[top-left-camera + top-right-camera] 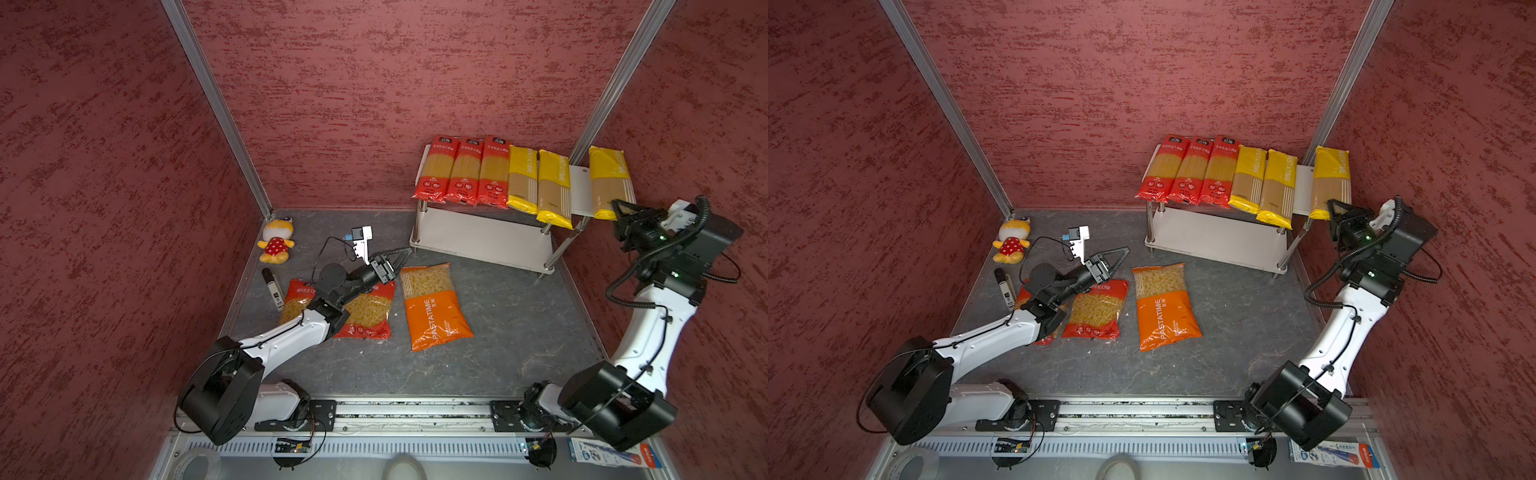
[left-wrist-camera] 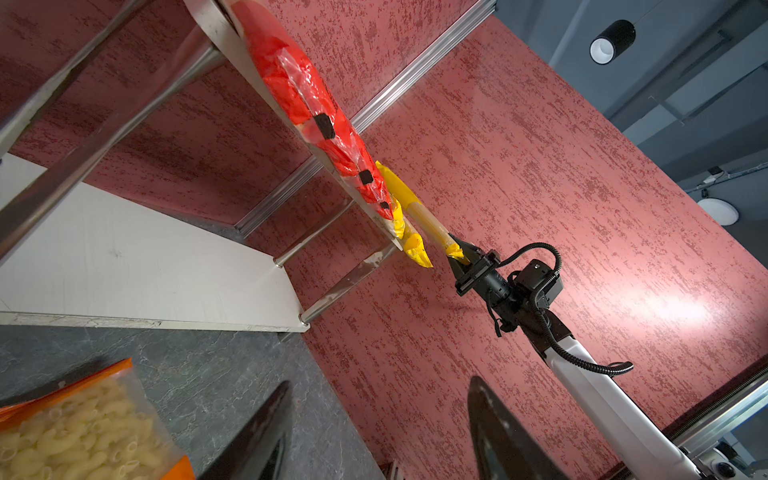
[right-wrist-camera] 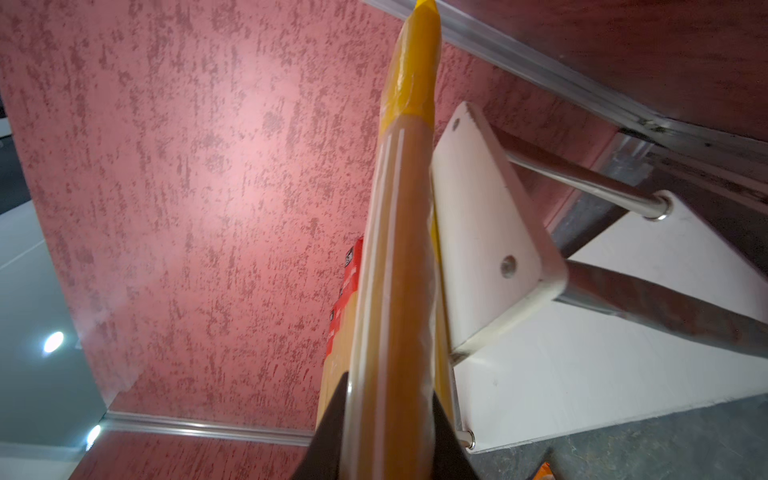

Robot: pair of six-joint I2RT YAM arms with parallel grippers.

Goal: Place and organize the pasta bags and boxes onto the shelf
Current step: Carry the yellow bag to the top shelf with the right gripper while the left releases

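Right hand [image 1: 621,210] grips the near end of the yellow bag [image 1: 607,174], which extends ahead of the hand over the shelf [image 1: 579,189] end. Released here, the bag may tip off that edge. Left hand [image 1: 403,252]: open, empty.

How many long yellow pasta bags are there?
3. Two yellow bags lie side by side on the shelf top, beside the red bags; the third, at its right end, is held in the right jaws.
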